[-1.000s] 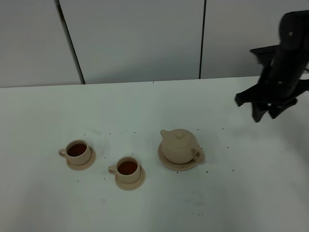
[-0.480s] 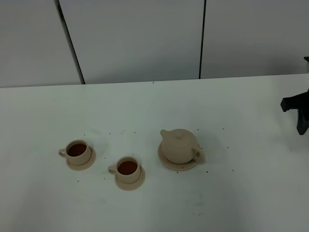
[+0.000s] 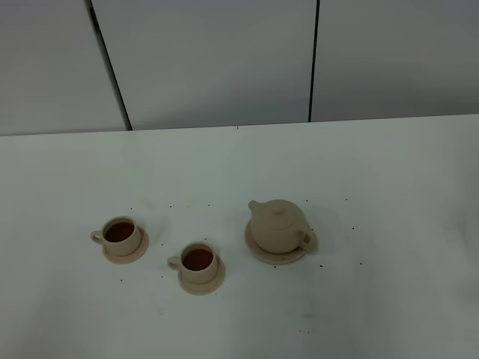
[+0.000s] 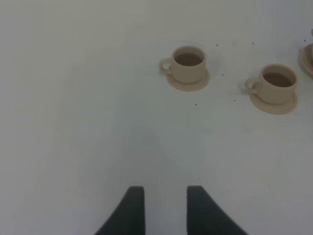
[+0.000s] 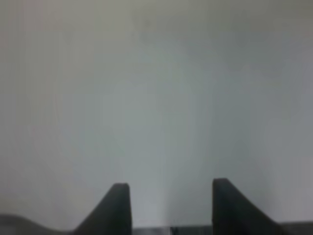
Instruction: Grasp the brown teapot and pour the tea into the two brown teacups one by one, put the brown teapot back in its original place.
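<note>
Right gripper [image 5: 171,196] shows only in its own wrist view: jaws spread wide, nothing btwn them, just blank pale surface ahead. Neither arm appears in the high view, so both are parked off the work area w/ no contact on anything. Left gripper [image 4: 165,205] hangs over bare table [image 3: 389,314], fingers apart w/ a modest gap, empty; it faces the cups from well away.

Brown teapot [image 3: 278,226] sits upright, lid on, centred on its wide saucer [image 3: 258,250], i.e. the original place. Spout points toward the cups, handle toward the right arm's side, which suits a right-hand grasp and a tilt toward the cups. Nothing holds it.

Two brown teacups, each on its own small saucer: far one [image 3: 121,234] and near one [image 3: 197,261], side by side, well apart from the pot. Both hold dark reddish liquid, so pouring looks done for each. Their handles point away from the pot, leaving the rims clear on the spout side.

Judgement: task reads as finished, or nearly, as pot is home, cups filled, arms clear.
</note>
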### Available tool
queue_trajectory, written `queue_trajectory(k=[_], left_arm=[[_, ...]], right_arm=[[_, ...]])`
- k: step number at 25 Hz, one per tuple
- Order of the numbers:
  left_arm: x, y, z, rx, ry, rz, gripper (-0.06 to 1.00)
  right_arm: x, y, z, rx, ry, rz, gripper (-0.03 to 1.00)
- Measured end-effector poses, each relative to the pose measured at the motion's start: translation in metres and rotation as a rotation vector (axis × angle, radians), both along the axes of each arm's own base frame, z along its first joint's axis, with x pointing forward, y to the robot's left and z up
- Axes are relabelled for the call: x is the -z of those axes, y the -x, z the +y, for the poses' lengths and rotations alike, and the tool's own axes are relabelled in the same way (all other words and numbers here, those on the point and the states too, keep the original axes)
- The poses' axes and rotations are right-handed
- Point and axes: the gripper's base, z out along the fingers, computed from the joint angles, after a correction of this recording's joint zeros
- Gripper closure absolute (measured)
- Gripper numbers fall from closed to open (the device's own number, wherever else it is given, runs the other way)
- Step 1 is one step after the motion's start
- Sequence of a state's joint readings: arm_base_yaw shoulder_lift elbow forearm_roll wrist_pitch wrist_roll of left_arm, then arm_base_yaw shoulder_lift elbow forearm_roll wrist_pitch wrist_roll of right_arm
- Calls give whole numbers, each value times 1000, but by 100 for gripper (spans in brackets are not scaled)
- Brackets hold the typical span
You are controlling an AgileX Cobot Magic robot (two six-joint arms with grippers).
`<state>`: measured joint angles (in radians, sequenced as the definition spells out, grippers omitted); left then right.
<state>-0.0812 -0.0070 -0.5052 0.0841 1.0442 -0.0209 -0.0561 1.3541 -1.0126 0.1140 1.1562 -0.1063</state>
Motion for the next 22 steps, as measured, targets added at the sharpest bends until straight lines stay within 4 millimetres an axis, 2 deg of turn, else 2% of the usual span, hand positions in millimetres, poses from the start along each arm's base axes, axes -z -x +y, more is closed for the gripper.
queue_trajectory(k=[5,11,17,22], left_arm=[[0,0,0,0,0,0,66],[0,0,0,0,0,0,66],[0,0,0,1,-1,0,66],[0,0,0,1,-1,0,66]], right_arm=[[-3,64,4,6,3,-113,59],[6,121,7,11,3,-222,59],[17,158,10,16,4,-353,59],[14,178,11,32,2,-468,59]])
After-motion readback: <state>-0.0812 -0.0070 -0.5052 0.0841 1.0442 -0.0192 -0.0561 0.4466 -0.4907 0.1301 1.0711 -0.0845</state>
